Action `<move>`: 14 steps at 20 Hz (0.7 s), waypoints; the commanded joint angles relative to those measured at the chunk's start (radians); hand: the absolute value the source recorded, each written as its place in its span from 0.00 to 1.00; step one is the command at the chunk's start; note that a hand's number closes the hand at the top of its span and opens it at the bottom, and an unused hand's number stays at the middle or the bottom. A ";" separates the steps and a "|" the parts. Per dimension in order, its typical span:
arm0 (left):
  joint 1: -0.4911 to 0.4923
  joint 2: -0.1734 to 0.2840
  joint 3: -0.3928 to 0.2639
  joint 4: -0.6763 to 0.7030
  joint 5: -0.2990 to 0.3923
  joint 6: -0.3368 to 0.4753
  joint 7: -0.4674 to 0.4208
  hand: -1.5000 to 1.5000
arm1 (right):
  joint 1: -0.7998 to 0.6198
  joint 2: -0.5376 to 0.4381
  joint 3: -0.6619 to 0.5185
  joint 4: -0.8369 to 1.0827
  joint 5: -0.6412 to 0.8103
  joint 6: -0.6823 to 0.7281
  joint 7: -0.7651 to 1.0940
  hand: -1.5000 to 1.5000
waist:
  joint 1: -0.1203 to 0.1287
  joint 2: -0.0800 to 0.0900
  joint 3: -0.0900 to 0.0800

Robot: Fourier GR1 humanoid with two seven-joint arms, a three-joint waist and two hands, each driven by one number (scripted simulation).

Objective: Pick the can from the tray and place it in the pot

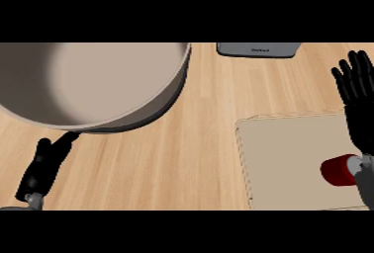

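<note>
Head view, steep down onto a light wooden counter (182, 148).

Pot (87, 84) — large, grey, pale inside — fills the upper left; its rim is cut by the top of the scene. The black left hand runs down and left from the pot's lower wall toward the lower left corner, ending at a small metal piece by the edge.

Tray (292, 158) — flat, beige, rounded corners — lies at lower right, well apart from the pot, bare wood between them.

Can (340, 170) is red, lying on its side on the tray's right part, near the right edge of the scene. Its right end is hidden behind the grey forearm (364, 178).

Right hand (356, 84) shows at the right edge, above the can and apart from it: fingers straight and spread, pointing up the frame, holding nothing. The hand overlaps the tray's upper right corner.

Left hand shows at lower left.

A grey flat object (258, 49) with a small, unreadable label sits at top centre, cut by the top of the scene.
</note>
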 commanded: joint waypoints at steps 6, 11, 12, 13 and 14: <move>-0.043 -0.157 -0.072 -0.207 0.160 -0.130 -0.041 0.50 | 0.092 -0.276 -0.116 0.213 0.147 0.132 -0.097 0.00 | -0.061 -0.003 0.015; -0.042 -0.201 -0.116 -0.202 0.181 -0.157 -0.030 0.50 | 0.202 -0.359 0.004 0.421 0.472 -0.080 0.081 0.00 | -0.034 0.010 0.013; -0.070 -0.200 -0.092 -0.185 0.200 -0.158 -0.019 0.50 | 0.222 -0.337 0.036 0.420 0.502 -0.092 0.054 0.00 | -0.042 0.005 0.014; -0.074 -0.221 -0.123 -0.188 0.172 -0.140 -0.013 0.50 | 0.196 -0.361 0.047 0.419 0.522 -0.077 0.064 0.00 | -0.036 0.001 0.014; -0.054 -0.232 -0.140 -0.204 0.162 -0.127 -0.004 0.50 | 0.214 -0.378 0.073 0.390 0.549 -0.067 0.078 0.00 | -0.038 -0.005 0.013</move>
